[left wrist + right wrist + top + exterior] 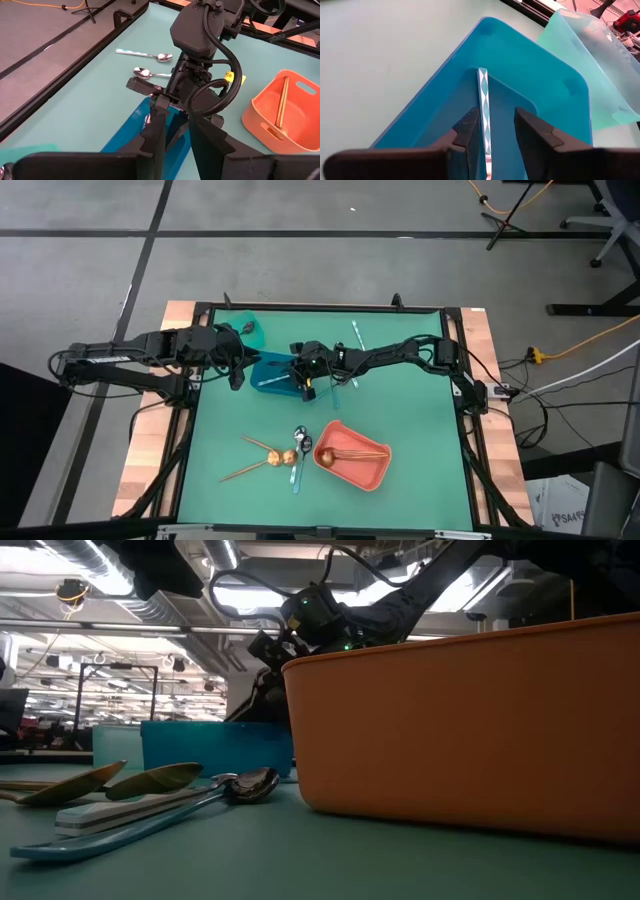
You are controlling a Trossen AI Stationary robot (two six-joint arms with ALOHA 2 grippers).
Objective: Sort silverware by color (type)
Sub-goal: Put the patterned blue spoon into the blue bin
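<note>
My right gripper (492,132) hangs open over the blue bin (272,372), pointing down into it. A light-blue patterned utensil handle (483,97) lies on the bin floor between its fingers. My left gripper (177,137) is open at the bin's left end (240,375), facing the right gripper (192,85). Two light-blue-handled spoons (355,335) (150,74) lie flat near the table's far side. Copper-gold and silver spoons (285,452) lie near the table's front. More copper-gold utensils (350,453) rest inside the coral bin (372,475). My right gripper has the light-blue handle (485,125) close beside the inner face of one finger (470,130), with a wide gap to the other finger. I cannot tell whether that finger touches it. The handle lies along the blue bin's floor.
A teal bin (248,328) stands at the far left, just behind the blue bin and close to the left arm. The coral bin's wall (460,720) fills the low view's right side. Open green mat lies to the table's right (420,420) and front left.
</note>
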